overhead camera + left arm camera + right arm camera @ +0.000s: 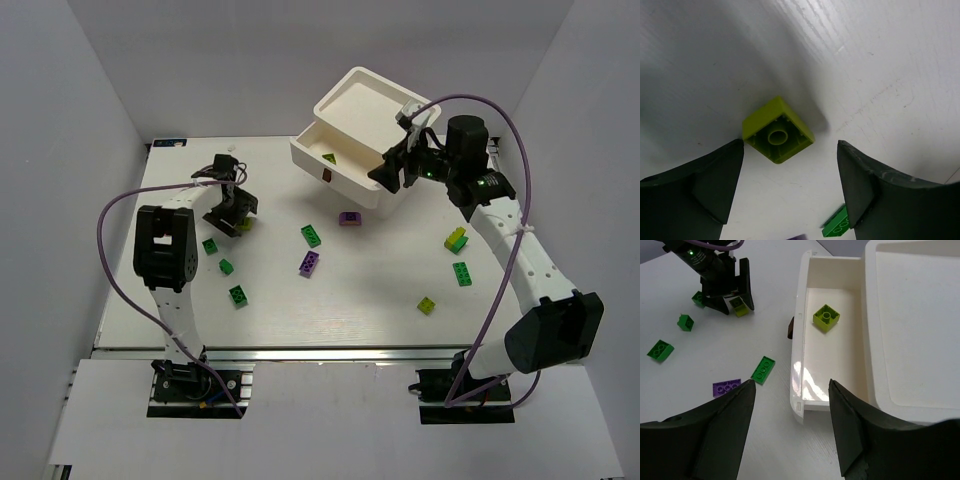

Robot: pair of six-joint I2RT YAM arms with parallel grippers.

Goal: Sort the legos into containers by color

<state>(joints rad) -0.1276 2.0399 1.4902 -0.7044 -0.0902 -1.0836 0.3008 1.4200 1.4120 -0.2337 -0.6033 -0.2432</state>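
Observation:
Two white containers stand at the back: a lower bin [345, 180] and a second bin [365, 100] lying tilted across its far side. One yellow-green lego [826, 318] lies in the lower bin [801, 340]. My right gripper [792, 387] hovers open and empty over that bin's near corner [388, 172]. Low over the table on the left, my left gripper [790, 150] is open, and an upturned yellow-green lego [778, 130] lies just ahead of its fingers [705, 185], touching neither. In the top view this gripper [235, 222] stands over that lego [246, 224].
Loose legos lie scattered on the white table: dark green ones [210, 246] [238, 295] [311, 235] [462, 273], purple ones [349, 218] [309, 263], yellow-green ones [456, 239] [427, 306]. A dark brown mark [327, 176] is on the lower bin's side. White walls enclose the table.

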